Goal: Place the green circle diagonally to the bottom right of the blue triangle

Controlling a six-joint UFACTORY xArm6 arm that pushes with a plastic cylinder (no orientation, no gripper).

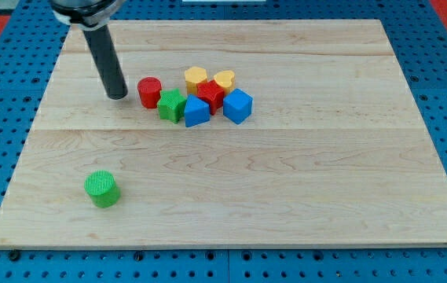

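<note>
Barely anything was done: the green circle (101, 189) sat alone well off at seven o'clock from the blue triangle (196, 112), wanted at its five o'clock. My tip (117, 96), a gripless tool grasping nothing, stood beside the red cylinder (149, 92).

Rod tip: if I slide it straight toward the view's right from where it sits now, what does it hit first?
Most likely the red cylinder. My tip sits just to its left, with a small gap. The green star lies just beyond and slightly lower, though depth is hard to judge.
</note>
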